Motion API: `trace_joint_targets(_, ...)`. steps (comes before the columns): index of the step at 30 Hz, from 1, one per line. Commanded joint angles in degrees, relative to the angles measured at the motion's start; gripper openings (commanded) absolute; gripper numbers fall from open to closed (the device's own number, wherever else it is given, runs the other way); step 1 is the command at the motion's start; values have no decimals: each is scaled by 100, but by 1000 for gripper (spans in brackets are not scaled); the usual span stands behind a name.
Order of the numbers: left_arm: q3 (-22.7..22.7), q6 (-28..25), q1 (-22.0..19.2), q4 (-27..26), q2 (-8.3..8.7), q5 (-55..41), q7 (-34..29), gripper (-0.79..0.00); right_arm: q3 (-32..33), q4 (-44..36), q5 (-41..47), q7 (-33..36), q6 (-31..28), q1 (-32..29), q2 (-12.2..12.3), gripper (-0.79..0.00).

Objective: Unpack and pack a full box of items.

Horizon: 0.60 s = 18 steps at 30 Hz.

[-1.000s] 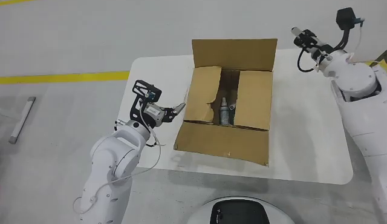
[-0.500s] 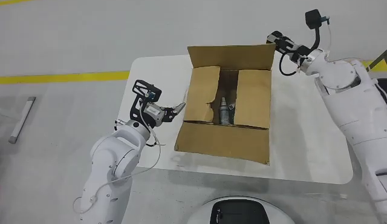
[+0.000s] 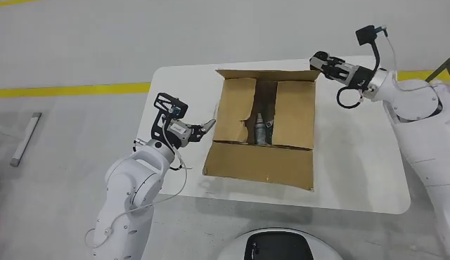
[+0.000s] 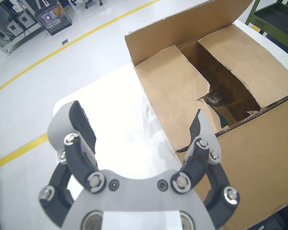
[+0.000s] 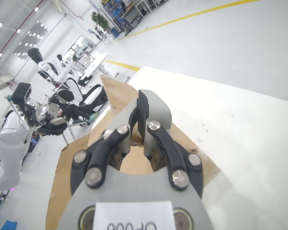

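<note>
Since 1 s ago the R arm has swung in from the far right table corner to the box's rear; the right gripper (image 3: 318, 57) now sits on the right corner of the back flap (image 3: 267, 76), fingers pressed together and empty, pushing the cardboard from behind; that flap, earlier laid back and seen broad from above, now stands near upright and reads as a thin strip. L arm unchanged.

The box (image 3: 256, 165) is plain brown corrugated cardboard, roughly square, standing mid-table on the white round-cornered table (image 3: 351, 161). Its two side flaps, left flap (image 3: 234, 109) and right flap (image 3: 295, 112), are folded inward, leaving a dark slot whose long axis runs front to back; the front flap hangs outward toward the robot; left flap's inner edge is torn and ragged.

Top view gives a pale bottle shape (image 3: 261, 128) in the slot, lengthwise along it, narrow end toward the back flap. Left wrist view looks in at a slant and picks out a round metallic top and a dark green piece beside it; what they belong to I cannot tell. It also catches the corrugated edge of the flaps.

The left gripper (image 3: 208, 127) hangs just beside the box's left wall, apart from it, over bare tabletop; fingers spread wide, ribbed black pads, nothing held. A yellow floor line (image 3: 70, 90) runs behind the table.
</note>
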Motion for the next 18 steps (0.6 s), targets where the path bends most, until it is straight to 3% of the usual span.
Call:
trace_joint_targets(1, 0, 0, 0, 0, 0, 0, 0, 0, 62, -305, 30, 138, 30, -163, 36, -785)
trace_joint_targets(7, 0, 0, 0, 0, 0, 0, 0, 0, 41, -1075, -316, 496, 242, -691, 119, -785)
trace_joint_targets(18, 0, 0, 0, 0, 0, 0, 0, 0, -237, -1918, -1191, -211, 1036, -1463, 124, -785)
